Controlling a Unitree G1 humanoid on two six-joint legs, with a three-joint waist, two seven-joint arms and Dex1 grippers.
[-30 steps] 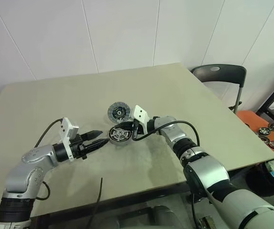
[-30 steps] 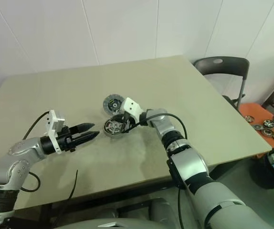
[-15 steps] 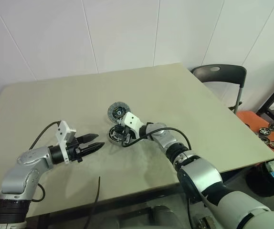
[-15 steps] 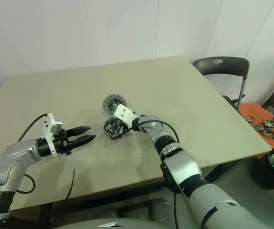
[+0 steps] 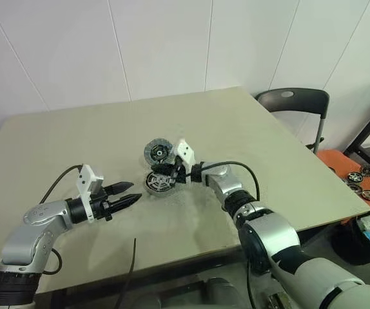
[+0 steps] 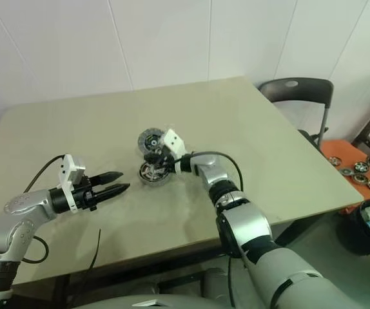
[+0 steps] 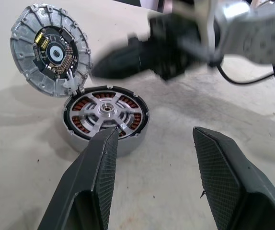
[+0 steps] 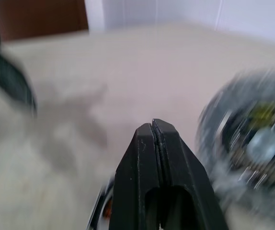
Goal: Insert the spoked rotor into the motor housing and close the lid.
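We see the housing (image 7: 106,120) upright, rotor (image 7: 104,109) flat inside over copper windings; the lid (image 7: 50,49) leans against its rim. Left jaws gape; right jaws are closed, empty.

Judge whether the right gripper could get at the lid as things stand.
Probably yes: the right gripper, shut and empty, hovers over the motor housing, and the lid leans against it close by, nothing between.

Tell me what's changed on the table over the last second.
The shut right gripper still hovers above the motor housing, beside the lid. The spoked rotor stays seated in the housing, the lid stays propped against its rim, and the open left gripper hasn't moved.
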